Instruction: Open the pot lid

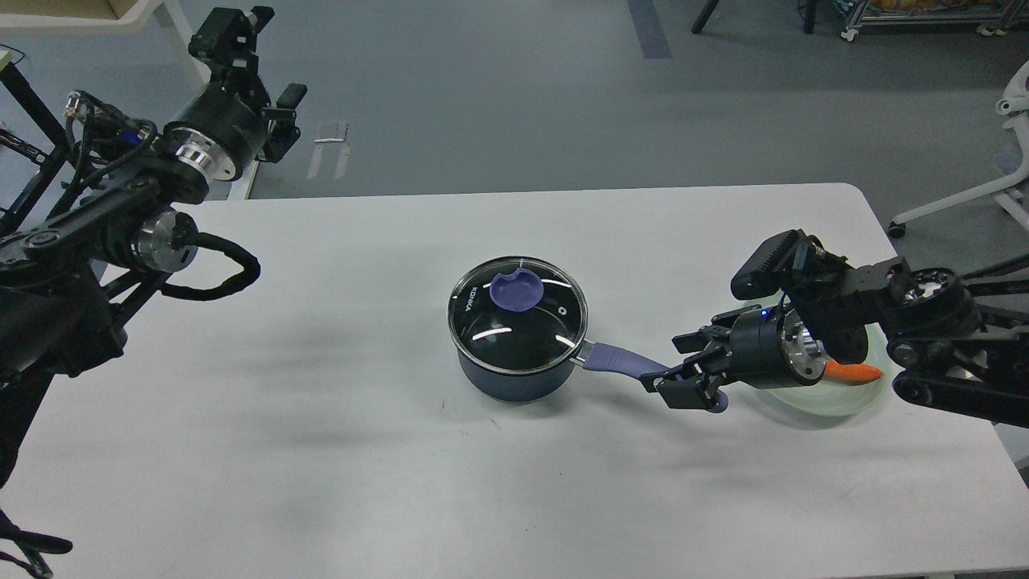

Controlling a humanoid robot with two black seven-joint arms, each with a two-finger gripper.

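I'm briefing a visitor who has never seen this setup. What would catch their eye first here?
Probably the dark-blue pot at the middle of the white table, with its glass lid still on. Next, the right gripper at the far end of the pot's purple handle, with a pale green plate holding something orange behind it. The left gripper is raised off beyond the table's far left corner.

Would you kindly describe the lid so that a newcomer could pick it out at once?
Near the middle of the white table stands a small dark-blue pot with a purple handle. The lid sits on top of it: round clear glass with a metal rim, and the only thing here with a purple knob.
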